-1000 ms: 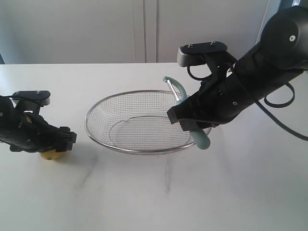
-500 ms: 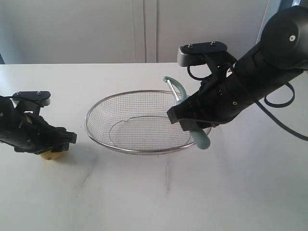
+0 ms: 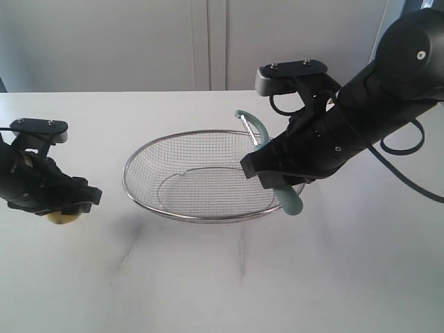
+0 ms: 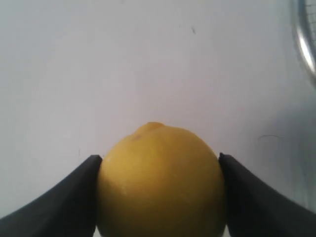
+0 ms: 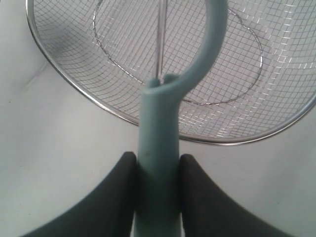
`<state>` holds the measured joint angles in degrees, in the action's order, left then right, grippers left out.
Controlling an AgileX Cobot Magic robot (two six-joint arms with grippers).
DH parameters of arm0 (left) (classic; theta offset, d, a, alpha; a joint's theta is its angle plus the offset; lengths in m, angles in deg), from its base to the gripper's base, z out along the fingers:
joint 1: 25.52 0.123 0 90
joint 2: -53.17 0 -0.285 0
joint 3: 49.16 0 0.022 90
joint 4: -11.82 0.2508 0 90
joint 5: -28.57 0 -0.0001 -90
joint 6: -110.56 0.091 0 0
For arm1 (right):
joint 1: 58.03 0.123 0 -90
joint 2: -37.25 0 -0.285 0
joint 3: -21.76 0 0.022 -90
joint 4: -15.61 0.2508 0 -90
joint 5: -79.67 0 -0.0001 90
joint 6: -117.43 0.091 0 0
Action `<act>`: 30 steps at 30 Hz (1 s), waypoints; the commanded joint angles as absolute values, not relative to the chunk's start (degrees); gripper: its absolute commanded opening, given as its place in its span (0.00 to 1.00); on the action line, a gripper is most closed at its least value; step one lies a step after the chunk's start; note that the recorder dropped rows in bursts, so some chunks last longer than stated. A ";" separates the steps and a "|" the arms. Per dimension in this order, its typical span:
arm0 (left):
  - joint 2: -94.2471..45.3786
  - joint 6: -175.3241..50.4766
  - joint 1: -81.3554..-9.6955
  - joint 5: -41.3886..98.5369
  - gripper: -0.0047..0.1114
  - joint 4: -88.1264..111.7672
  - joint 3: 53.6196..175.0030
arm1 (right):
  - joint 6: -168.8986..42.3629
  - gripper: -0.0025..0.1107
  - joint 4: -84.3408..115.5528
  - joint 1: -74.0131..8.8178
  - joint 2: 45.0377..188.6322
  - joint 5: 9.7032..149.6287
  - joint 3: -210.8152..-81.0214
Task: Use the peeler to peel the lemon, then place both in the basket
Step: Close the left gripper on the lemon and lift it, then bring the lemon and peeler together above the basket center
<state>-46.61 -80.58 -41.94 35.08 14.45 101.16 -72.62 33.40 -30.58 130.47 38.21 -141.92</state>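
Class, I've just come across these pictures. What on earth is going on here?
The robot's left gripper has its jaws closed on the lemon, off to the left of the basket. The right gripper holds the peeler by its handle, with the head over the basket's right side. Neither lies in the basket yet.
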 commanded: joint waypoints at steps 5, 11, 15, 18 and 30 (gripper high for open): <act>-36.88 -74.45 -42.19 35.74 0.04 14.93 101.40 | -72.70 0.02 33.59 -31.08 130.32 38.62 -142.30; -29.71 -73.41 -42.19 35.74 0.04 14.93 101.40 | -72.70 0.02 33.59 -31.08 130.32 38.62 -142.30; -25.42 -73.41 -42.28 35.83 0.04 14.68 101.40 | -72.70 0.02 33.59 -31.08 130.32 38.62 -142.30; -22.84 -73.41 -43.24 35.95 0.04 13.61 101.40 | -72.70 0.02 33.59 -31.08 130.32 38.62 -142.30; -20.26 -60.08 -59.29 35.07 0.04 13.61 101.40 | -72.70 0.02 27.55 -31.08 130.58 35.03 -142.30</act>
<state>-21.04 -63.56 -56.14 35.63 14.21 101.16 -72.62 31.57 -30.58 130.47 36.68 -142.01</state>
